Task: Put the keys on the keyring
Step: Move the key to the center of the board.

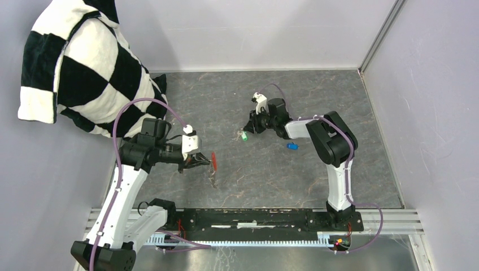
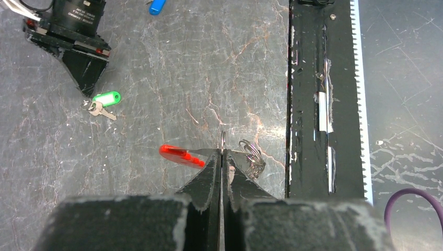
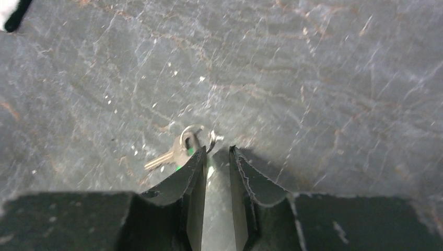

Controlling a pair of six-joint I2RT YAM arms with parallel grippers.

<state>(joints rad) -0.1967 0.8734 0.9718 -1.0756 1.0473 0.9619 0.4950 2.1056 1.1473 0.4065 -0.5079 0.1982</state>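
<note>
My left gripper (image 1: 199, 161) (image 2: 223, 152) is shut on the thin metal keyring (image 2: 223, 140), held edge-on well above the table. Its red leaf-shaped tag (image 1: 213, 160) (image 2: 180, 155) sticks out to one side and the grey chain strap (image 1: 213, 179) (image 2: 254, 158) to the other. My right gripper (image 1: 249, 129) (image 3: 217, 150) is open by a narrow gap, low over the green key (image 1: 244, 136) (image 2: 106, 99). The key's metal blade (image 3: 170, 155) and its small ring (image 3: 211, 140) lie at the left fingertip. The blue key (image 1: 292, 146) (image 2: 156, 6) lies apart on the table.
A black-and-white checkered cushion (image 1: 73, 62) leans against the back-left wall. The black mounting rail (image 1: 254, 217) (image 2: 313, 94) runs along the near edge. Grey walls close the table at the back and right.
</note>
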